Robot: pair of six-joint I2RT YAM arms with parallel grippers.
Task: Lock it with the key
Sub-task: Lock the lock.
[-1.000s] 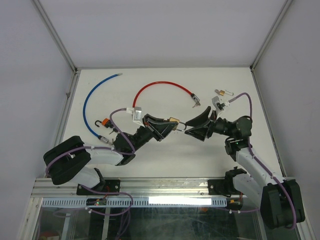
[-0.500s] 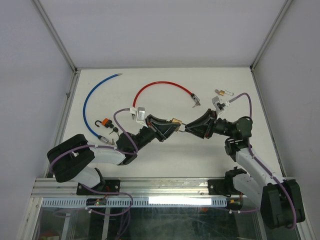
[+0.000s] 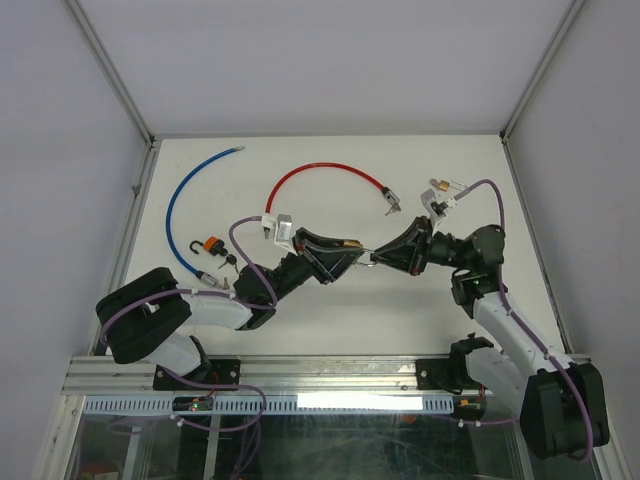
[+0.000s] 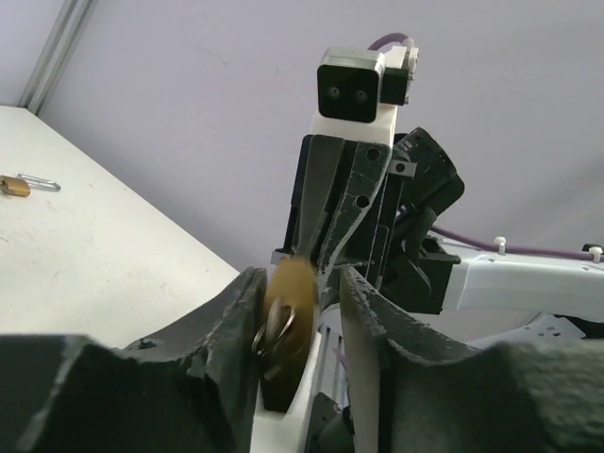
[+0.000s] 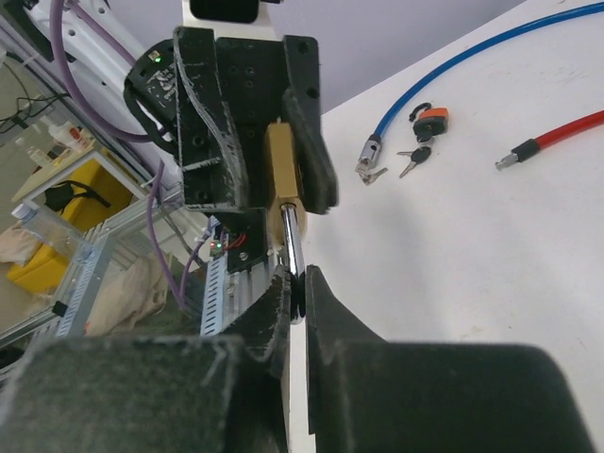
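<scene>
Right gripper [image 3: 382, 257] had just pinched tight, from wide open, onto the shackle [image 5: 293, 247]; left gripper [image 3: 338, 256] clamped partway round the padlock [image 3: 349, 245] body; padlock held aloft between both, near side of the red cable [image 3: 320, 172]; shackle probably ready to be pressed home.

Right gripper [image 3: 374, 256]: jaws wide apart second ago, half-closed midway, now pinched together on shackle [image 5: 293, 247] of brass padlock [image 3: 350, 243]. Right fingers [image 3: 398, 252] no longer splayed in V; now lie together as one dark wedge, tip pushed toward 9 o'clock, meeting left gripper [image 3: 340, 252] end-on. Left gripper and padlock drift slightly toward 3 o'clock. Left wrist camera [image 3: 281, 230] shifts same way with them.
</scene>
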